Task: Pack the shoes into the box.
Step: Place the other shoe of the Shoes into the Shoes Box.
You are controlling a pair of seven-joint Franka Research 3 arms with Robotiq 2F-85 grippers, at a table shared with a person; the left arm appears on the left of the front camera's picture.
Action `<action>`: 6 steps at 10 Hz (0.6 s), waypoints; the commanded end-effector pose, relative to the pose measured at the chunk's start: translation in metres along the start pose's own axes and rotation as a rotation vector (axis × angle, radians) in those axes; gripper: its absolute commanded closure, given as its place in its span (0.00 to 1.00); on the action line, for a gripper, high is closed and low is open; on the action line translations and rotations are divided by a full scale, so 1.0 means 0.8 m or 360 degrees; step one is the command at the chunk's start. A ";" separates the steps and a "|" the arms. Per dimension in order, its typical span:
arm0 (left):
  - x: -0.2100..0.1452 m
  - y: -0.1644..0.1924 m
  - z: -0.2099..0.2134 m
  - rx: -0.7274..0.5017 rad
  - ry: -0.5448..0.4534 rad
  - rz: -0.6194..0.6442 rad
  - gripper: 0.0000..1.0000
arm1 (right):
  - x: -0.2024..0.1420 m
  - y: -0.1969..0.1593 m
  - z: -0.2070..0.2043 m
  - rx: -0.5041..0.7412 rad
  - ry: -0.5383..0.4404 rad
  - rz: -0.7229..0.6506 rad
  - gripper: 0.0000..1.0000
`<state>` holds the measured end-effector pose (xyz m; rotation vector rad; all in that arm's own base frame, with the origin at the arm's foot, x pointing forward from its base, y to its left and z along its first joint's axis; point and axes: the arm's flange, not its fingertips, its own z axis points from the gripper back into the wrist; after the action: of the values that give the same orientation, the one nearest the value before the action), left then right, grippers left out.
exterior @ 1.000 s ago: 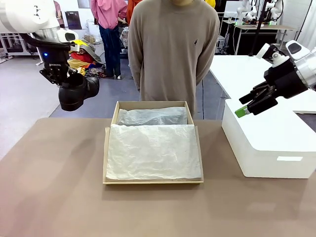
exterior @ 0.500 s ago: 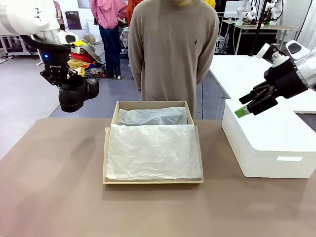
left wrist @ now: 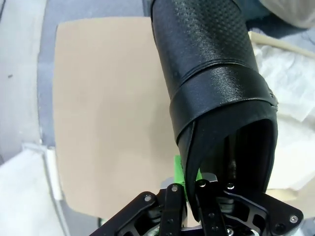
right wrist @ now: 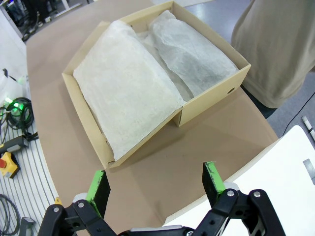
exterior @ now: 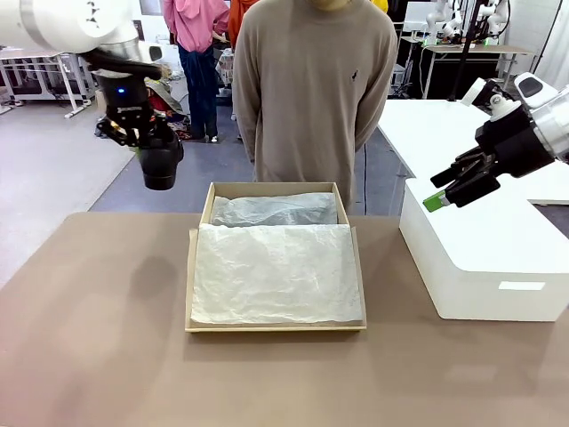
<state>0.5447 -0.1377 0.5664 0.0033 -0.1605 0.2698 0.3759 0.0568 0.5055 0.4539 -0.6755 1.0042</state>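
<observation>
Left wrist view shows left claw [left wrist: 189,172] pinching the shoe [left wrist: 211,73] by its rim; front view shows right claw [exterior: 436,189] open.

In the front view, the shoe [exterior: 161,158] at 10 o'clock covers the fingertips of the left tool [exterior: 142,138]. In the left wrist view, one finger goes into the shoe's opening and cannot be seen there, and the shoe's far end runs off the top edge. Tissue paper [exterior: 276,271] covers the inside of the box [exterior: 189,285]. A grey shape [exterior: 276,211] shows through it at the 12 o'clock end, too veiled to tell. The person [exterior: 307,89] has both hands hidden behind the back. The picture's edge cuts the white box [exterior: 480,258] at 3 o'clock.
</observation>
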 end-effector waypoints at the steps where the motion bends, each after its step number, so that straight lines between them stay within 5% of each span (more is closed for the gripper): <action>1: -0.013 -0.026 0.006 0.0079 0.0037 0.0278 1.00 | 0.001 -0.005 -0.002 0.0015 -0.0052 0.0041 0.00; 6: -0.039 -0.098 0.005 -0.0111 -0.0027 0.0685 1.00 | 0.001 -0.005 -0.002 0.0015 -0.0052 0.0041 0.00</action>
<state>0.5299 -0.2161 0.5610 -0.0555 -0.1605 0.6595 0.3759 0.0568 0.5055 0.4538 -0.6754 1.0043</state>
